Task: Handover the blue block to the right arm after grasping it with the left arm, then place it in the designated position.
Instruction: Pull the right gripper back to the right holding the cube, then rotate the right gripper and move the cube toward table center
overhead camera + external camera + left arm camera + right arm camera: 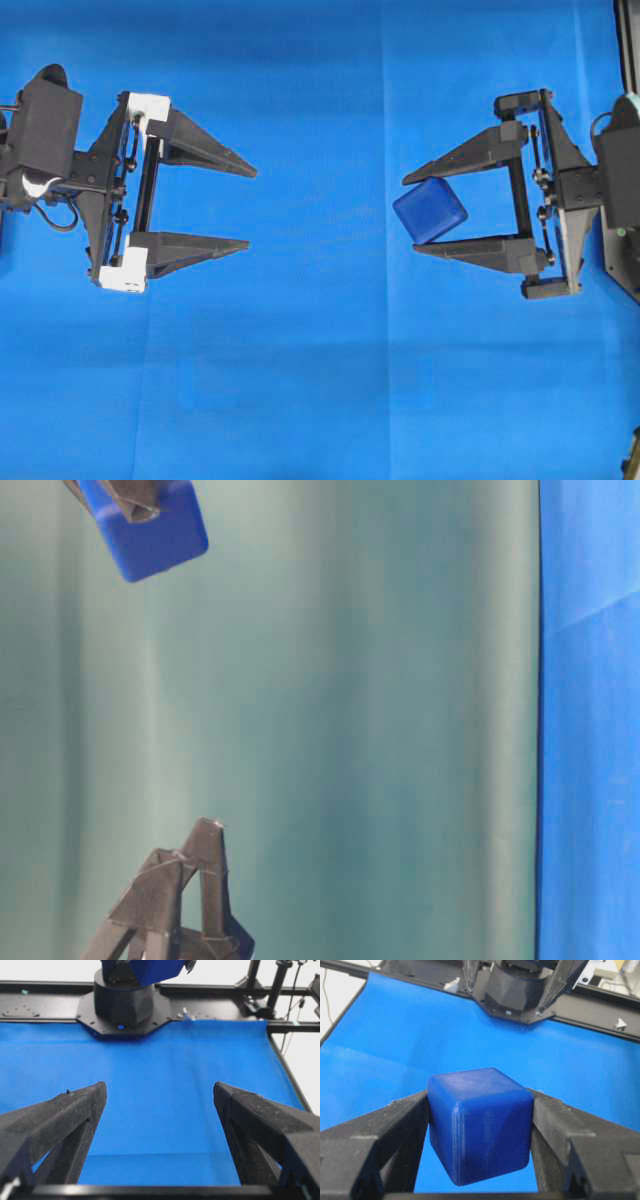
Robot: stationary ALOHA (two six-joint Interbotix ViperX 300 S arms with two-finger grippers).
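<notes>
Gripping the blue block [430, 211] between our right gripper's [412, 213] 2 fingertips, we hold our left gripper [250, 207] wide apart, empty, above the blue cloth [320, 380].

Blue cloth [320, 400] covered the whole tabletop, faint fold creases visible. Black frame rails [50, 985] ran along far edge in wrist views. Teal-green backdrop [350, 730] filled most of the table-level view, w/ soft vertical folds.
</notes>
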